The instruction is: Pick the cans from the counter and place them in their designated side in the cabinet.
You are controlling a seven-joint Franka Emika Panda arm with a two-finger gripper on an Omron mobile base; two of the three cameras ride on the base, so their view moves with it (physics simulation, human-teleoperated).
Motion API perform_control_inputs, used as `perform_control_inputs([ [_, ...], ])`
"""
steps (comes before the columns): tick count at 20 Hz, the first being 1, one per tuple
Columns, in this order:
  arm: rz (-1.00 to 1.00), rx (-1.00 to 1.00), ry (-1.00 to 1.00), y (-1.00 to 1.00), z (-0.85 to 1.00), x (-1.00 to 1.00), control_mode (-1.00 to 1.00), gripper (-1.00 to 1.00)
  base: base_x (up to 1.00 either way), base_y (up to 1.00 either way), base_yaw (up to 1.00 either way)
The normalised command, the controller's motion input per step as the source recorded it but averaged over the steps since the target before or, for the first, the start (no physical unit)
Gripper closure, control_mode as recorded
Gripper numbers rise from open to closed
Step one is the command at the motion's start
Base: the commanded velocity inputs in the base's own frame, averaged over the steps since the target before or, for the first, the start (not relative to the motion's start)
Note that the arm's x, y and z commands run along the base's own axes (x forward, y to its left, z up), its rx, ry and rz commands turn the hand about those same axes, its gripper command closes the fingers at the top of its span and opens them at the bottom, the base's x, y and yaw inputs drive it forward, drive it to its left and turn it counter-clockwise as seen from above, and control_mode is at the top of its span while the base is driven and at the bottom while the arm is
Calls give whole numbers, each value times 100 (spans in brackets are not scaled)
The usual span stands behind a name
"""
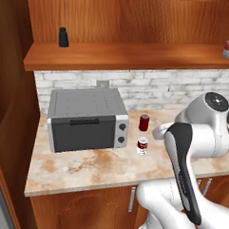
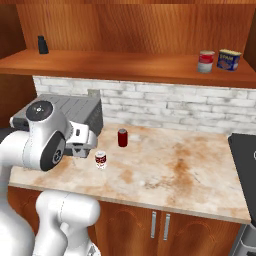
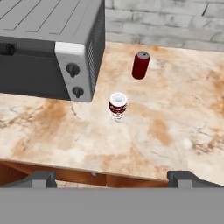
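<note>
Gripper (image 3: 112, 178) hangs over the counter (image 3: 175, 127) edge, fingers spread wide, empty — labelled can (image 3: 117, 106) and red can (image 3: 140, 65) upright beside the oven (image 3: 48, 48).

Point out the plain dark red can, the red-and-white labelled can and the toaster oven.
plain dark red can (image 3: 140, 65), hand view, middle of its side.
red-and-white labelled can (image 3: 118, 106), hand view, on its label.
toaster oven (image 1: 82, 126), left base view, on its dark glass door.
</note>
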Motion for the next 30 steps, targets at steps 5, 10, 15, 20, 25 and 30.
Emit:
perform_control_inputs([
  [5,2,0,0,0,-26,21,-100,-100,0,0,0],
  [10,2,0,0,0,-27,23,-100,-100,0,0,0],
  [15,0,0,0,0,-22,18,-100,-100,0,0,0],
  [20,0,0,0,0,-22,19,-100,-100,0,0,0],
  [25,1,0,0,0,-23,20,-100,-100,0,0,0],
  [30,0,0,0,0,-24,25,-100,-100,0,0,0],
])
